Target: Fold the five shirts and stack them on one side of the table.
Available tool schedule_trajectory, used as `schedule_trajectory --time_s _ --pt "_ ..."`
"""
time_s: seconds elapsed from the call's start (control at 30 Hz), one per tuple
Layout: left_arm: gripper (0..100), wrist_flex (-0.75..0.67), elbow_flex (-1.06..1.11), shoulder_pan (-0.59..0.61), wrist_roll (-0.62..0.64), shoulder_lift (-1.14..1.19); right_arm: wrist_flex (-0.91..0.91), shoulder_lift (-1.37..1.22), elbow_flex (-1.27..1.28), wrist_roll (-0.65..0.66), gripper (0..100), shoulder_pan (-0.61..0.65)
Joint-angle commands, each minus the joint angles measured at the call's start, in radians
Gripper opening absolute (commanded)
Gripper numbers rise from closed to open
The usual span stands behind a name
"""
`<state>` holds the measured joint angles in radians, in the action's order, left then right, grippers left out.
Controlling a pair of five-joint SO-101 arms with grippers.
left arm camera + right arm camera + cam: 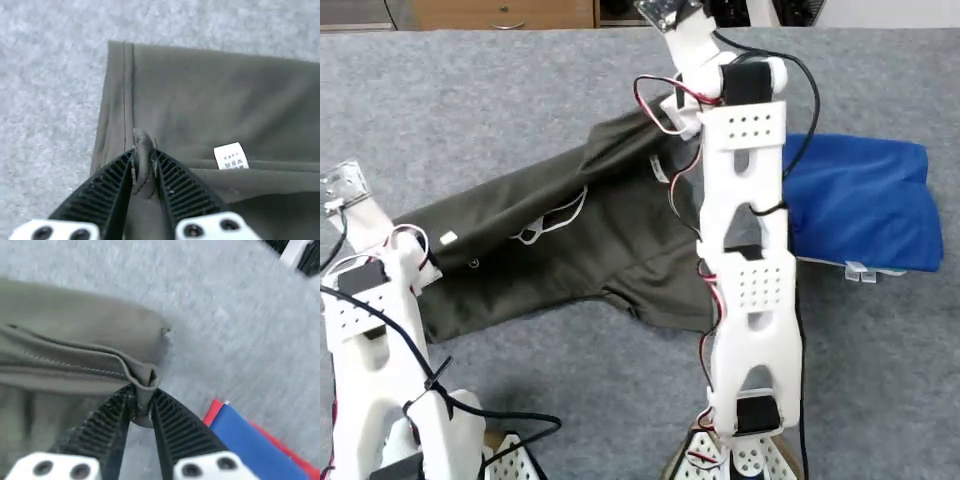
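Observation:
An olive-green shirt (570, 240) lies spread across the middle of the grey table, stretched between the two arms. My left gripper (144, 167) is shut on a pinched fold of the olive shirt (210, 105) near its hemmed edge, at the table's left side (420, 262). A white label (231, 156) sits on the cloth close by. My right gripper (143, 399) is shut on a bunched corner of the olive shirt (70, 340), at the far end of the cloth. A folded blue shirt (865, 205) rests at the right side, also seen as blue shirt (255, 445).
The grey felt table (470, 110) has free room at the back left and along the front middle. A red garment edge (280, 445) lies under the blue shirt. A wooden cabinet (500, 12) stands beyond the table's far edge. Wires hang along the right arm (750, 250).

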<state>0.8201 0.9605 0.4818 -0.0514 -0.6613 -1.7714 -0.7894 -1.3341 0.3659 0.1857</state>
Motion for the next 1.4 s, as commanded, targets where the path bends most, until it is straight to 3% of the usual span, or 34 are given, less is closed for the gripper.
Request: schedule_trajectory --time_s 0.0,0.07,0.47,0.7,0.93,1.17,1.37 --pt "2 0.069 -0.035 0.011 -0.068 -0.038 -0.012 0.219 0.236 0.041 0.2 0.002" --pt "2 0.149 -0.069 -0.017 -0.107 -0.041 -0.009 0.297 0.338 0.058 0.2 0.015" --pt "2 0.196 -0.063 -0.006 -0.124 -0.041 0.158 0.412 0.817 0.091 0.2 -0.038" --pt "2 0.296 -0.123 -0.014 -0.161 -0.036 0.410 0.596 1.271 0.100 0.2 -0.030" --pt "2 0.295 0.008 -0.152 -0.160 -0.047 0.641 0.717 1.578 0.068 0.2 -0.076" --pt "2 0.293 -0.014 0.009 -0.219 -0.041 0.643 0.820 1.732 0.121 0.2 -0.117" --pt "2 0.284 0.009 0.038 -0.269 -0.038 0.736 0.941 1.925 0.140 0.2 -0.110"
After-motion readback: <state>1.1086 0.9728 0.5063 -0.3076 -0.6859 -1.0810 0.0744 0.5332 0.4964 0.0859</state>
